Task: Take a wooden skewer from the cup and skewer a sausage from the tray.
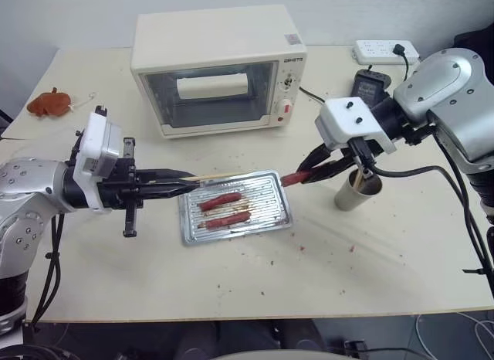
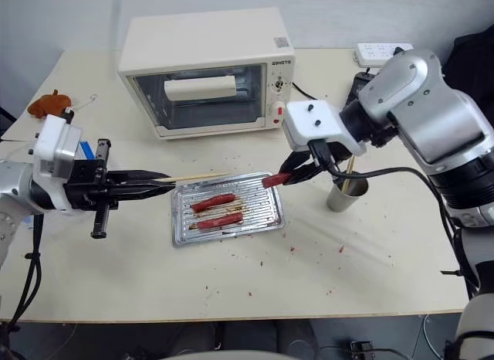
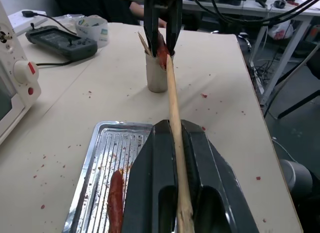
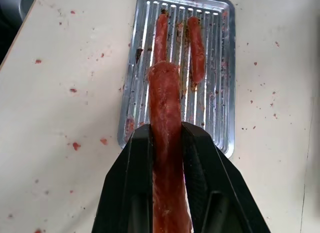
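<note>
Above the tray (image 1: 235, 235), my left claw (image 1: 187, 181) clamps the wooden skewer (image 1: 220, 175) level while my right claw (image 1: 309, 174) grips a sausage (image 1: 292, 178), tip facing end for piercing.

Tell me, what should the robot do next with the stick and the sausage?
Probably bring the two together: the left gripper is shut on the wooden skewer, pointing over the tray, and the right gripper holds a sausage in the air, end-on to the tip. A gap remains, so ease the tip into the sausage's end.

Bright, even overhead light; soft shadows (faint glare on the tray (image 4: 226, 68)); near fingers slightly blurred.
</note>
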Tool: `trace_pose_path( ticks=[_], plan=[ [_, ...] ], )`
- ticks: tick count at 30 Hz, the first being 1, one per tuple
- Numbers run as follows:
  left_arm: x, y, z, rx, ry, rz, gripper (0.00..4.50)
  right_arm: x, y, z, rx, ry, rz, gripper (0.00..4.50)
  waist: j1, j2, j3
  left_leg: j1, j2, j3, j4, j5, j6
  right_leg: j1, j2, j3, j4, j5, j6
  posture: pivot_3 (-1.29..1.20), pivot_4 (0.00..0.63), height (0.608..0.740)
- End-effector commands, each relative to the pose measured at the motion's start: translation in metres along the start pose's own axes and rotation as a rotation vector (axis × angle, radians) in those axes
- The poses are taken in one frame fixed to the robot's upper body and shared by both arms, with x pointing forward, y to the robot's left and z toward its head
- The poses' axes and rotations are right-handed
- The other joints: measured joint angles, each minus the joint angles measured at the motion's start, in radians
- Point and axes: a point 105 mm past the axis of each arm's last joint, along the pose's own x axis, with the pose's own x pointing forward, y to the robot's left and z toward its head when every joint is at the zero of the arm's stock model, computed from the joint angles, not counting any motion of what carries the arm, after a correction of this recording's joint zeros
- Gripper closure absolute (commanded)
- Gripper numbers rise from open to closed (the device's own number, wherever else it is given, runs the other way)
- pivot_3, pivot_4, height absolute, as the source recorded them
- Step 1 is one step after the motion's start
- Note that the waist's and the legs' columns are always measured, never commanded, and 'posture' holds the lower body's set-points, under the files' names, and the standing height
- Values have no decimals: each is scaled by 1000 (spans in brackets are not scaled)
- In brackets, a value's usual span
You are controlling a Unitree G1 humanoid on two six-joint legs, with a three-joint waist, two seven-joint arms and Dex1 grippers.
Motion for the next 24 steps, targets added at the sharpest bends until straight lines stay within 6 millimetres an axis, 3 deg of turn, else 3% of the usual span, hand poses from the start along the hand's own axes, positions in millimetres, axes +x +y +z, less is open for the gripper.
trace_pose_path(
  ticks=[1,24],
  plan=[
    [4,-2,4,48,2,-39,4500,-16,5,10,9,-4,-18,3671,0,0,0,0,0,0,0,0,0,0,0,0,0,0,0,0,150,740],
    [29,9,2,101,-30,-72,4500,-16,11,22,76,-63,-41,3671,3,0,0,-1,0,0,0,0,1,0,0,0,-1,0,0,0,150,740]
  ],
)
